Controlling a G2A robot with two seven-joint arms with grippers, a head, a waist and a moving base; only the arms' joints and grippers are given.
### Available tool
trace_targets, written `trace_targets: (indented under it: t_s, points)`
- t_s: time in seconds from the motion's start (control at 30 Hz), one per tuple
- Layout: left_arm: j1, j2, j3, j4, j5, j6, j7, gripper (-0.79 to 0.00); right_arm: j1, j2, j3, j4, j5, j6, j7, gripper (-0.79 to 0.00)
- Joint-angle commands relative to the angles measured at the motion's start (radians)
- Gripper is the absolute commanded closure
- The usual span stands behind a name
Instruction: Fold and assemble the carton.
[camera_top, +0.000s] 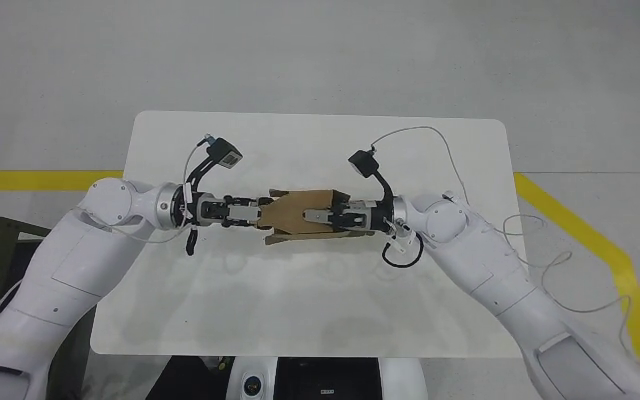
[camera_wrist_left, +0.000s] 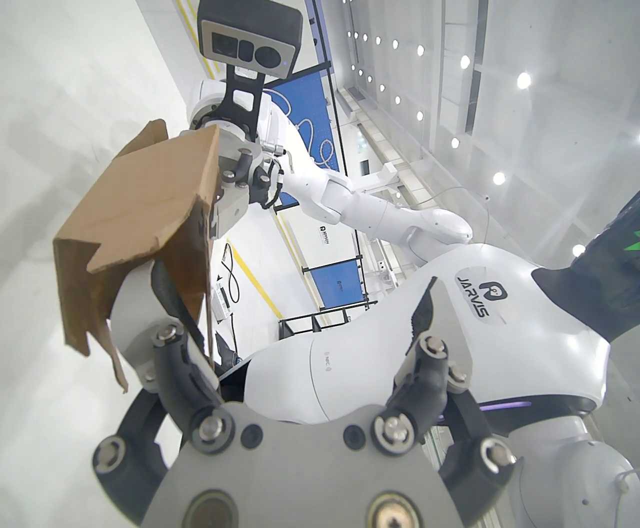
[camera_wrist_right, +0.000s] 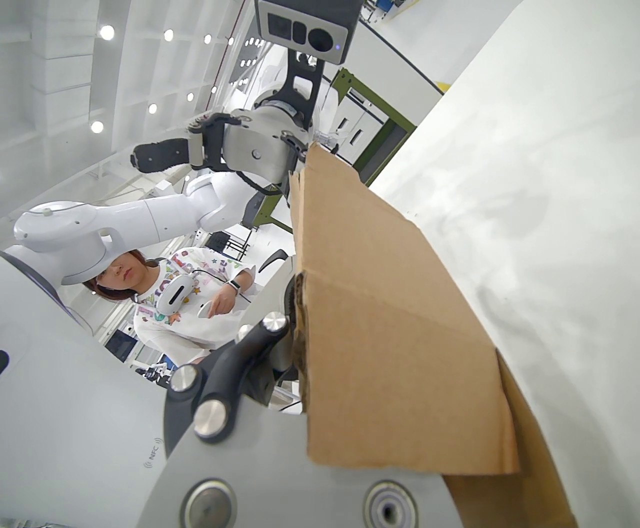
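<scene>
A brown cardboard carton (camera_top: 295, 212), partly folded, is held high over the middle of the white table (camera_top: 300, 320) between my two arms. My left gripper (camera_top: 255, 212) meets its left end. In the left wrist view this gripper (camera_wrist_left: 292, 280) is open wide, with one finger tucked under a flap of the carton (camera_wrist_left: 135, 200) and the other well clear. My right gripper (camera_top: 312, 216) lies over the carton's right half, shut on a side wall. In the right wrist view the carton (camera_wrist_right: 380, 325) hides one of the right gripper's fingers.
The table has bare surface all around the carton, with its far edge (camera_top: 320, 118) and near edge (camera_top: 300, 352) well away. A thin white cable (camera_top: 440, 140) loops over the back right of the table. A yellow floor line (camera_top: 40, 180) runs beside it.
</scene>
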Motion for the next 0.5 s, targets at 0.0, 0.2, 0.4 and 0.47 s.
trace_targets:
  t_s: [0.0,0.2,0.4,0.47]
  points:
    - [0.010,0.001,-0.011,-0.006,-0.006,0.009,-0.004,-0.785,-0.008,0.006,0.015,-0.010,-0.013,0.021,0.008,0.000]
    - [0.032,-0.006,-0.035,-0.031,-0.082,0.039,-0.023,-0.785,-0.039,0.016,0.044,-0.051,-0.031,0.066,0.023,0.000]
    - [0.027,-0.022,-0.030,-0.052,-0.108,0.058,-0.035,-0.785,-0.050,0.011,0.041,-0.082,-0.052,0.096,0.017,0.000]
    - [0.022,-0.030,-0.021,-0.054,-0.103,0.062,-0.032,-0.785,-0.050,0.008,0.039,-0.089,-0.053,0.105,0.016,0.000]
